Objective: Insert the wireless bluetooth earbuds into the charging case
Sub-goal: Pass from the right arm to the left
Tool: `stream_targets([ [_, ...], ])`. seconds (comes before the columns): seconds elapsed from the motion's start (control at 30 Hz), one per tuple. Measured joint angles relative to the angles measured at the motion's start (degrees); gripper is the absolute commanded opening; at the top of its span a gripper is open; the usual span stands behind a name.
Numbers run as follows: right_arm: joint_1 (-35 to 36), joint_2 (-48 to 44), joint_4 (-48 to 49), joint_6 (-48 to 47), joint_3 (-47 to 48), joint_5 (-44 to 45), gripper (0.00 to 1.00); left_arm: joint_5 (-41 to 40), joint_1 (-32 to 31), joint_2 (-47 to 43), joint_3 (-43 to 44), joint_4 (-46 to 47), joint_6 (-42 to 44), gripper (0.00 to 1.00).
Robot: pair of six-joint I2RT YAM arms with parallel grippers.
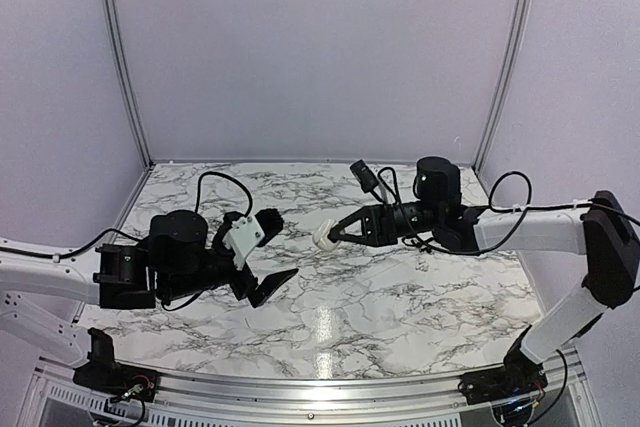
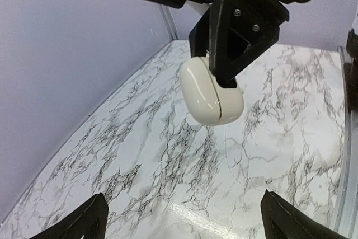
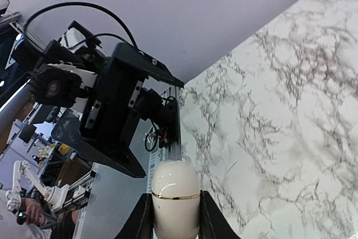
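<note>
The cream-white charging case point(image 1: 324, 235) is held off the table, lid shut, between the fingers of my right gripper point(image 1: 333, 236). In the right wrist view the case point(image 3: 175, 194) sits clamped between both fingers point(image 3: 142, 220), with a gold seam line around it. My left gripper point(image 1: 277, 251) is open and empty, facing the case from the left, a short gap away. In the left wrist view the case point(image 2: 211, 98) hangs ahead in the right gripper's fingers point(image 2: 240, 32), above my open left gripper point(image 2: 187, 229). No earbuds show in any view.
The marble table point(image 1: 380, 297) is walled by pale panels at the back and sides. An aluminium rail point(image 1: 300, 387) runs along the near edge. The left arm point(image 3: 112, 110) fills the left of the right wrist view.
</note>
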Motion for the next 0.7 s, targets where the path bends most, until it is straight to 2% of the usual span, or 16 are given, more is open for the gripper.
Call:
stream_targets([
  [0.13, -0.13, -3.17, 5.20, 0.22, 1.18, 2.93, 0.00, 0.39, 0.96, -4.28, -5.14, 7.74, -7.54, 0.99],
  [0.3, 0.20, -5.31, 13.60, 0.85, 1.18, 7.08, 0.00, 3.37, 1.20, -5.01, -10.36, 20.02, -16.02, 0.87],
  [0.47, 3.15, -5.57, 19.26, 0.00, 1.20, 10.67, 0.00, 7.78, 1.20, -1.16, -9.18, 29.94, -21.40, 0.73],
  [0.7, 8.39, -5.57, 23.56, -1.99, 1.18, 13.03, 0.00, 13.42, 1.18, 5.44, -5.99, 40.92, -24.94, 0.66],
])
